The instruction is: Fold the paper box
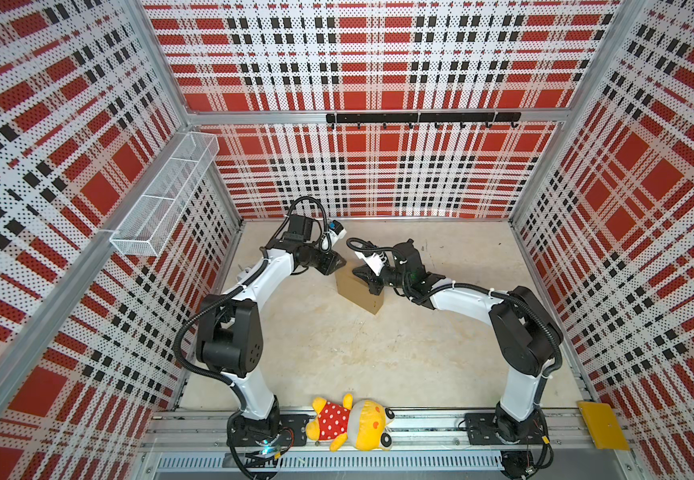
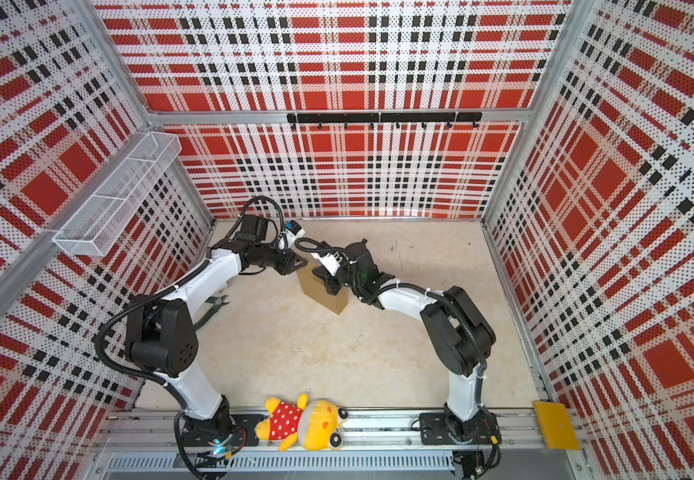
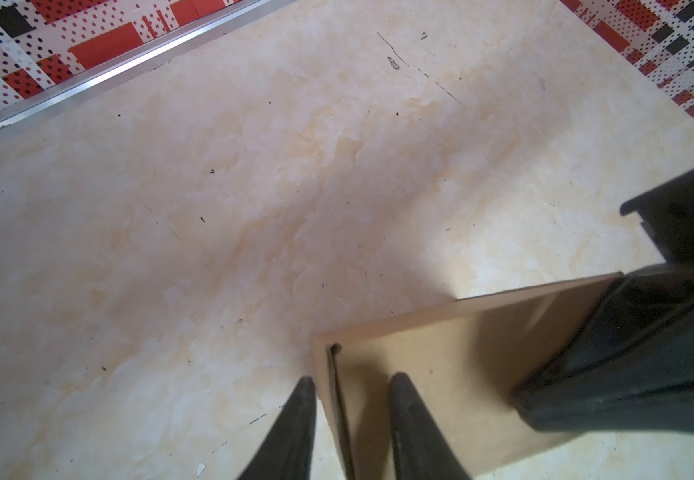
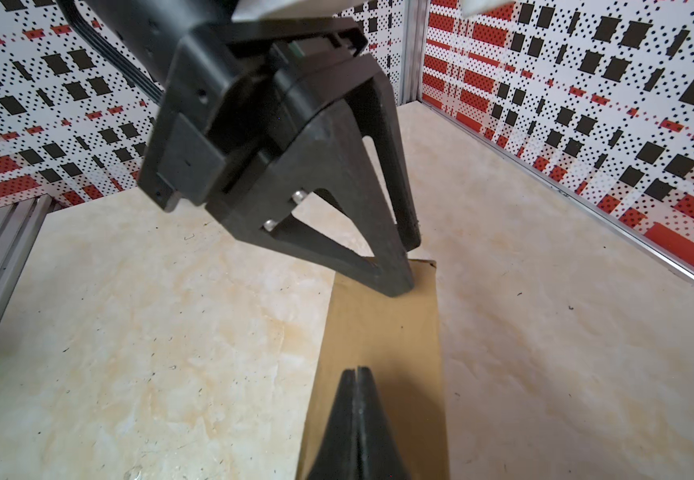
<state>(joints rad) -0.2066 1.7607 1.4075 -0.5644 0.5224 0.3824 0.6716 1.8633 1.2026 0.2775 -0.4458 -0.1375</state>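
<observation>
Mottled beige tabletop (image 1: 378, 353), scuffed; red-plaid perforated walls (image 1: 378, 62); paper box (image 1: 355, 291) seemingly closed.

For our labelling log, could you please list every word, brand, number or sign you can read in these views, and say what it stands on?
No text can be read anywhere.
paper box: plain brown, no print on the faces shown.
plush toy: white dots on red, no letters.
yellow plate: blank.
blue patch near the left wrist: too small to tell whether it bears text.
</observation>
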